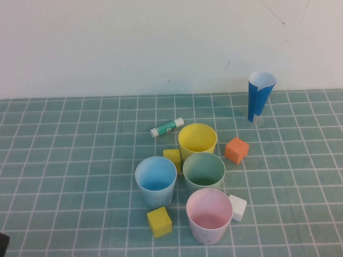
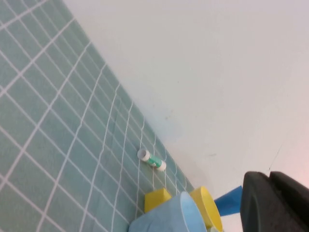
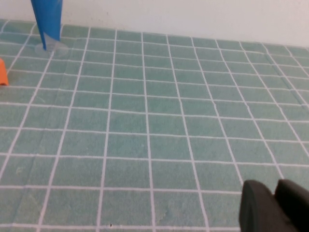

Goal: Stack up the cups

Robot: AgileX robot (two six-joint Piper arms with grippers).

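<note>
Four open pastel plastic cups stand unstacked in a tight cluster on the green grid-patterned table mat [image 1: 64, 160]: the light blue cup [image 1: 156, 181], the yellow cup [image 1: 197, 141], the green cup [image 1: 203, 172] and the pink cup [image 1: 209, 215]. We keep both arms out of the high view. Only a dark edge of the left gripper [image 2: 275, 203] and of the right gripper [image 3: 273, 207] shows in the wrist views, and both pairs of jaws are shut. We judge crowding the main risk: the small yellow cube [image 1: 172, 157], white cube [image 1: 237, 207] and orange cube [image 1: 236, 150] sit against or near the cups, so a descending finger could knock a neighbour over.
</note>
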